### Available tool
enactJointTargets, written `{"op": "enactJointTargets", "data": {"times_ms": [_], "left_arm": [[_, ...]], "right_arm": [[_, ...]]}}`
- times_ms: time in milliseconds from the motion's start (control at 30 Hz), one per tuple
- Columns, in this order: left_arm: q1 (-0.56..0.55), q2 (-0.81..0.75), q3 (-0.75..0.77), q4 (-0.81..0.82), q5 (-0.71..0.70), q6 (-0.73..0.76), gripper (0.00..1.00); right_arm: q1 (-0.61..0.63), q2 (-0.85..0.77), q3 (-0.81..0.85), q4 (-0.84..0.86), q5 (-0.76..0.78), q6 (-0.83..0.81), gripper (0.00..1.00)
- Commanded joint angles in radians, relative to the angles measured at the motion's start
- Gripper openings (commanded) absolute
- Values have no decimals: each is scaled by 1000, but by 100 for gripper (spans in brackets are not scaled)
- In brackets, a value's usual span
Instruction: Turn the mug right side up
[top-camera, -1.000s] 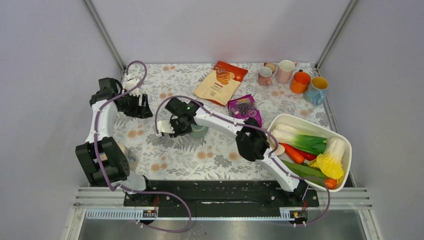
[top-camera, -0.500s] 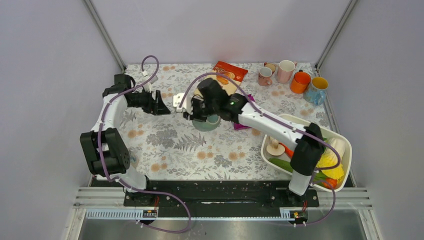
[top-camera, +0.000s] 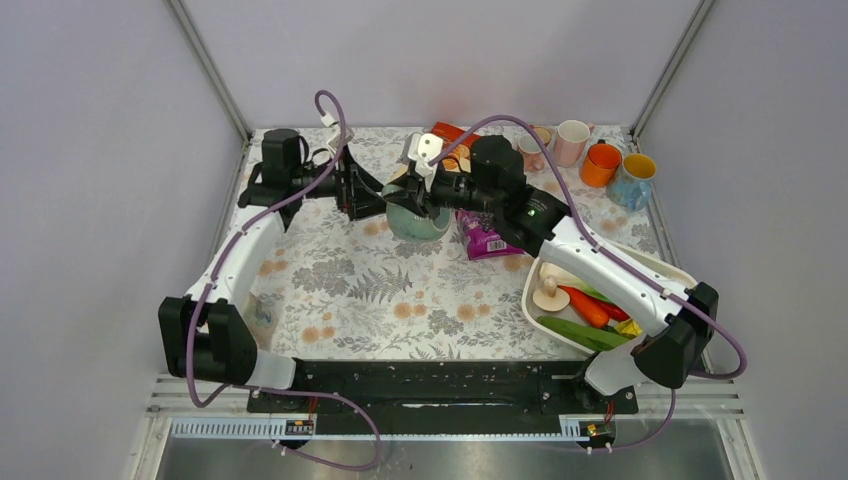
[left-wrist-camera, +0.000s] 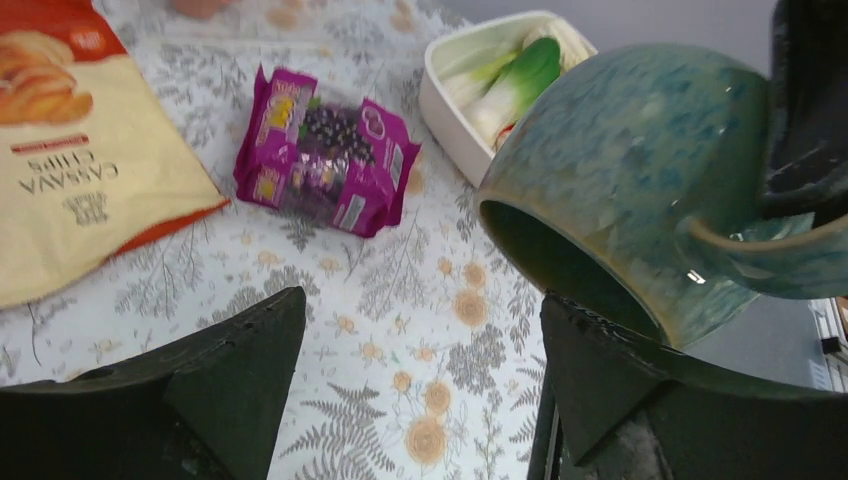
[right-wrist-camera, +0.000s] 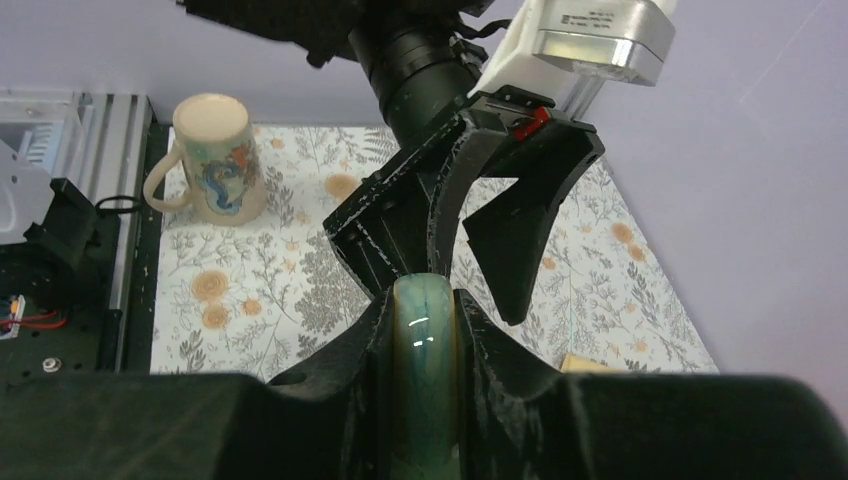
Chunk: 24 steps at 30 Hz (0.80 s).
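Observation:
The teal glazed mug (top-camera: 418, 222) hangs above the back middle of the table, tilted. In the left wrist view the mug (left-wrist-camera: 620, 150) has its mouth facing down and toward the camera. My right gripper (top-camera: 425, 187) is shut on the mug's handle (right-wrist-camera: 425, 370), which stands squeezed between the two black fingers of the right gripper (right-wrist-camera: 425, 300). My left gripper (top-camera: 368, 195) is open just left of the mug. Its right finger (left-wrist-camera: 600, 370) lies under the mug's rim. Only tablecloth shows between the jaws of the left gripper (left-wrist-camera: 422, 305).
A cassava chips bag (left-wrist-camera: 70, 150) and a purple packet (left-wrist-camera: 325, 150) lie behind and beside the mug. A white tub (left-wrist-camera: 450, 100) of vegetables sits at the right. Several mugs (top-camera: 600, 160) stand at the back right. A cream patterned mug (right-wrist-camera: 210, 160) stands near the left front edge.
My right arm lifted the teal mug from mid-table and carried it toward the back. My left arm swung right up to the mug, and its jaws opened wider.

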<state>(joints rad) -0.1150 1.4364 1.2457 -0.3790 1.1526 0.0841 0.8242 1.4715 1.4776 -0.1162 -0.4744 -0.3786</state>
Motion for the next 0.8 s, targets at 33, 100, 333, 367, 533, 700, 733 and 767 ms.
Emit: {"op": "enactJointTargets", "data": {"times_ms": [33, 100, 333, 367, 533, 700, 733, 767], "left_arm": [[2, -36, -98, 504, 60, -365, 89], [7, -19, -100, 485, 72, -375, 83], [67, 39, -111, 485, 147, -482, 71], [77, 40, -124, 524, 165, -508, 74], [85, -10, -196, 675, 266, -566, 87], [21, -84, -284, 903, 277, -680, 97], [4, -83, -288, 953, 268, -730, 99], [-9, -78, -295, 1040, 256, -801, 99]], "right_arm": [[-13, -66, 14, 201, 14, 84, 0], [-17, -68, 13, 204, 46, 91, 0], [-42, -67, -10, 237, 124, 131, 0], [-44, -65, -12, 240, 130, 133, 0], [-70, -53, -11, 258, 141, 156, 0], [-90, -44, -10, 322, 160, 196, 0], [-89, -40, -7, 334, 164, 202, 0], [-89, -37, -5, 348, 166, 211, 0]]}}
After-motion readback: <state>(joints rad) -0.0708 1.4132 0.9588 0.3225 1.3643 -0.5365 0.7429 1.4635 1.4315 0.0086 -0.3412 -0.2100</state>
